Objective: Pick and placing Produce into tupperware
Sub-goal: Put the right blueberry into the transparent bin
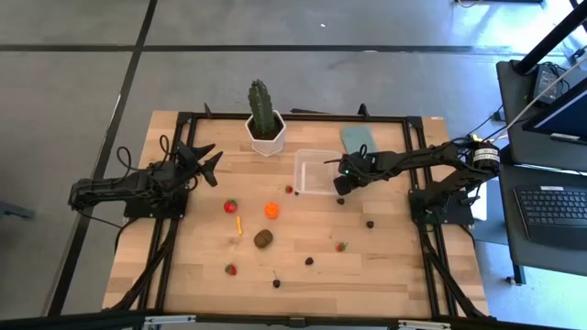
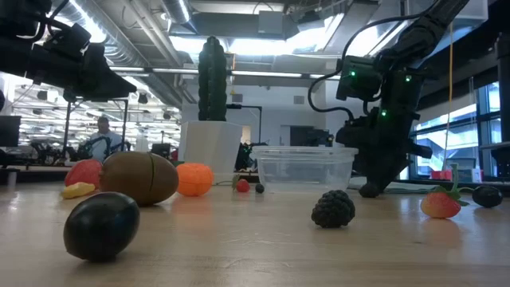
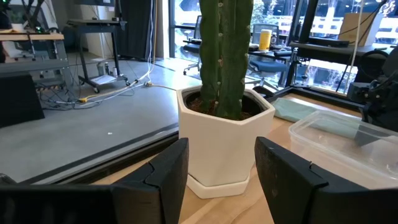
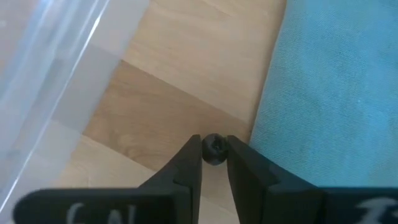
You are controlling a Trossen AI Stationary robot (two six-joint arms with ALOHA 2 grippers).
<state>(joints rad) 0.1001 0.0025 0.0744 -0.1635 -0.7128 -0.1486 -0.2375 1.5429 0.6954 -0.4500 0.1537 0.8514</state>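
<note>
The clear tupperware (image 1: 299, 172) stands right of the cactus in its white pot (image 1: 264, 128). The produce lies loose on the wood: strawberries (image 1: 230, 206), an orange ball (image 1: 271, 210), a yellow stick (image 1: 239, 225), a brown oval (image 1: 264, 238) and dark berries (image 1: 371, 223). My right gripper (image 1: 340, 196) points steeply down just right of the tupperware (image 4: 50, 62), shut on a small dark berry (image 4: 214, 148). My left gripper (image 1: 207, 160) hovers open and level at the table's left, facing the pot (image 3: 224, 143), touching nothing. My right gripper pinches the small dark berry (image 4: 214, 142) between its two fingertips (image 4: 189, 163), one on each side. The fingers come from above, slanting steeply down. The berry sits at table level, on the wood between the tupperware wall and the blue-grey cloth.
A flat blue-grey cloth (image 1: 359, 139) lies behind and to the right of the tupperware, and its edge (image 4: 336, 93) runs close beside the held berry. A black frame rail (image 1: 303, 116) borders the table. Monitors and a keyboard stand on a stand at the far right.
</note>
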